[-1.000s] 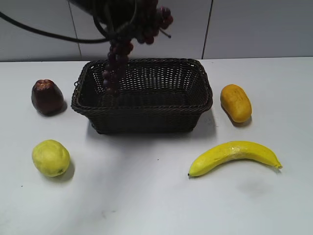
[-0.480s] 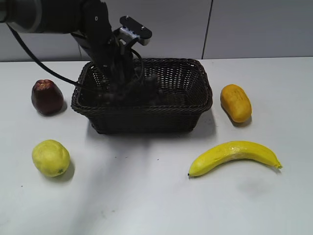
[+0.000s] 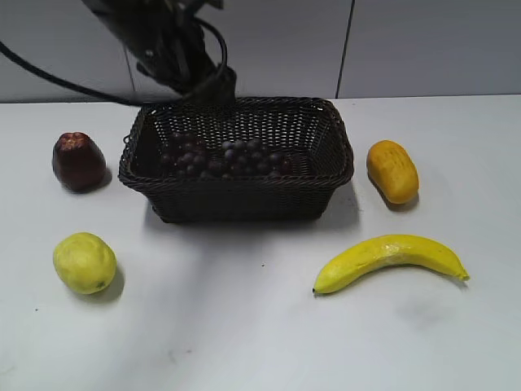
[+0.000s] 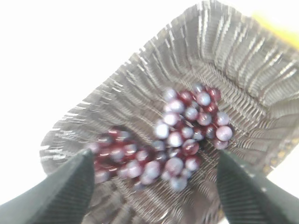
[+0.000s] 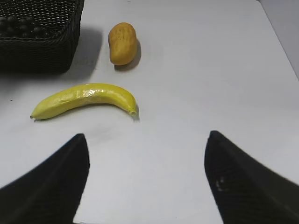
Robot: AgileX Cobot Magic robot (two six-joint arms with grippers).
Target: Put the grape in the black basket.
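The grape bunch (image 3: 221,158) lies spread across the floor of the black basket (image 3: 244,195) at the table's back middle. In the left wrist view the grapes (image 4: 177,133) lie on the basket's weave (image 4: 233,60), below and between the fingers. My left gripper (image 4: 152,179) is open and empty, raised above the basket's back left; in the exterior view only its arm shows, and the jaws themselves are hard to make out. My right gripper (image 5: 147,161) is open and empty over bare table; it is out of the exterior view.
A dark red fruit (image 3: 78,161) sits left of the basket. A yellow-green round fruit (image 3: 84,262) lies front left. An orange fruit (image 3: 391,171) (image 5: 123,43) sits right of the basket. A banana (image 3: 389,259) (image 5: 84,99) lies front right.
The left gripper lowered the hanging grape bunch into the basket, let it go, and has risen up and back. The grapes now lie flat on the basket floor.
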